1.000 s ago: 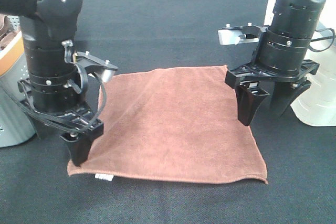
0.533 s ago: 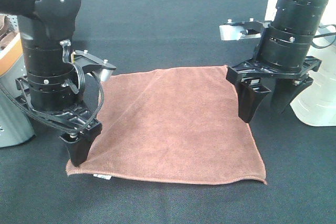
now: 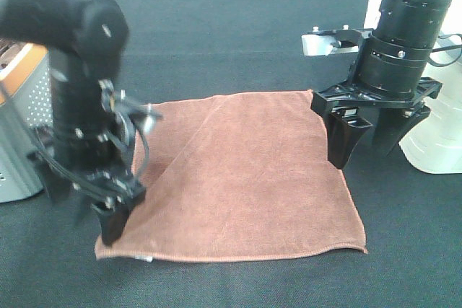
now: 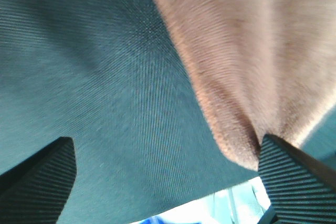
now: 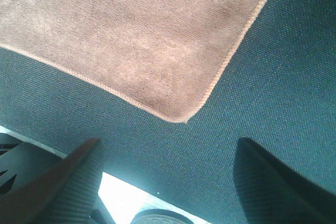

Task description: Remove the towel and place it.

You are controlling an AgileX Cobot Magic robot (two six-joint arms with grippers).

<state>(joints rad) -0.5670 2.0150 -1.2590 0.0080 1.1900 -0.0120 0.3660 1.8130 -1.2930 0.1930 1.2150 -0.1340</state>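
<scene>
Towel (image 3: 242, 174): spread nearly flat on the black table (image 3: 238, 27), about mid-table, one diagonal crease from the far edge toward the near left corner; looks already laid out, so placing is likely done or close to it.
Left gripper (image 3: 108, 210): jaws wide apart, holding nothing; poised at the towel's near left corner, one fingertip (image 4: 294, 169) touching the hem in the wrist view, the other over bare table.
Right gripper (image 3: 368, 146): jaws wide apart, empty; hangs by the middle of the towel's right edge, clear of the cloth, both fingers over bare table in the wrist view.
Why so: one gripper at each side suits letting a stretched cloth go flat; open jaws fit a release, judged only from the present pose.
Basket (image 3: 18, 128): grey with an orange rim, at the left table edge, just beside the left arm; mostly cut off.
White container (image 3: 437, 142): at the right table edge behind the right gripper; half hidden, kind unclear.
Blur: left arm smeared in the high view, so exact fingertip contact hard to judge there.
Hidden: near left corner partly covered by the left gripper; a small pale speck at that hem, perhaps a tag, too small to confirm.
Wrist views: cloth out of focus in the left one; bright shapes past the table edge unreadable in both.
</scene>
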